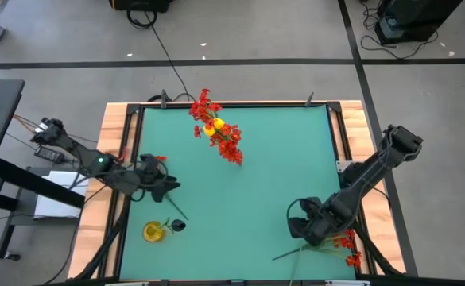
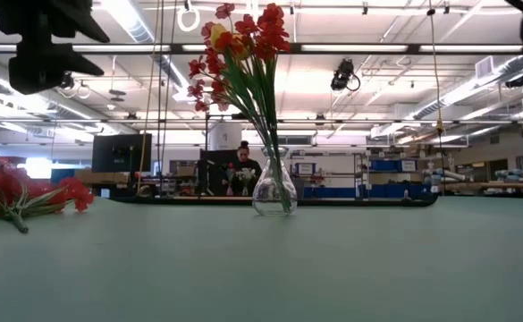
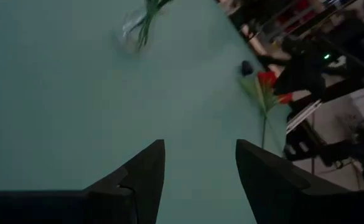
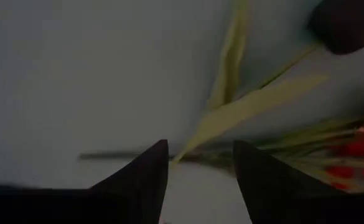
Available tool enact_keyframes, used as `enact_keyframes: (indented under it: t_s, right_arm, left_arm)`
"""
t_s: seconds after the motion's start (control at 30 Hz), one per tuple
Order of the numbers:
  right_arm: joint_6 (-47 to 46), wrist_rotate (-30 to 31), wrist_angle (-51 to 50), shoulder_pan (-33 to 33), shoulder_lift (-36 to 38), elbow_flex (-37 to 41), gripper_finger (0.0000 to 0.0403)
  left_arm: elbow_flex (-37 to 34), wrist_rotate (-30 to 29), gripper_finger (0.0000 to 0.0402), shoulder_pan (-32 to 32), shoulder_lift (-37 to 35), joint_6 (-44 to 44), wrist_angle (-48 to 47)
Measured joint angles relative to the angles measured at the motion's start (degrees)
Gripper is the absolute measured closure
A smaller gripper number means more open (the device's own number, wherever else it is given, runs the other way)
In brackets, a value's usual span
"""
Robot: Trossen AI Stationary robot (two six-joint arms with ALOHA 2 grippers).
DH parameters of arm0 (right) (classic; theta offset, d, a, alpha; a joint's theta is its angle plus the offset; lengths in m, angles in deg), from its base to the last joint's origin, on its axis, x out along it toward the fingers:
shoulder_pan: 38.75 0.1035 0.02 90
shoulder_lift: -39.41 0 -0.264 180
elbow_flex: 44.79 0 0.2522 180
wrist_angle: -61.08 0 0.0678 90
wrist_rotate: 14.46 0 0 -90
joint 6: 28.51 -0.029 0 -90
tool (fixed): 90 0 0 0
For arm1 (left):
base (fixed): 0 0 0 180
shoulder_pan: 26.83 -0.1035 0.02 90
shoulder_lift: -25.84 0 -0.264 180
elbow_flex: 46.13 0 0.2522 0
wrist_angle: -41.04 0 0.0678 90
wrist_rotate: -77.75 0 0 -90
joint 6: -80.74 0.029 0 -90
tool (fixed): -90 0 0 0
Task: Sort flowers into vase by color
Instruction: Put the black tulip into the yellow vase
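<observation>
High view: left gripper [image 1: 168, 187] over the mat's left side; a small yellow vase is on the green mat [image 1: 256, 175] just below it. Right gripper [image 1: 300, 222] low at the lower right, red sprigs [image 1: 347, 248] lying just beside it, stems running under the arm. Bunch of red and yellow flowers [image 1: 216, 131] at the far edge, well apart from both.

Low view: glass vase [image 2: 274, 190] upright mid-table holding that bunch; red sprigs flat at left; a person stands behind the table.

Left wrist view: fingers [image 3: 141, 177] spread, nothing between; vase ahead.

Right wrist view: fingers [image 4: 145, 177] parted, empty, green stems and leaves [image 4: 244, 109] just ahead of the tips.
</observation>
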Motion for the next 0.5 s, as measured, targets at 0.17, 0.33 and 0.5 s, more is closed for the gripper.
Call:
enact_keyframes:
  t_s: [0.17, 0.33, 0.5]
  right_arm:
    - [-1.8, -1.6, -0.5, 1.0, -3.3, 1.2, 0.0196]
    - [-2.6, -2.3, 5.4, 1.6, -7.4, 2.0, 0.0176]
    - [-2.9, -1.9, 11.5, 2.6, -11.4, 3.3, 0.0166]
  left_arm:
    - [0.0, 4.9, 0.0201, -2.9, 1.5, 0.0, 0.6]
    - [0.0, 5.6, 0.0201, -3.6, 1.2, -0.4, 1.8]
    - [0.0, 5.8, 0.0201, -3.6, 1.3, -0.5, 2.9]
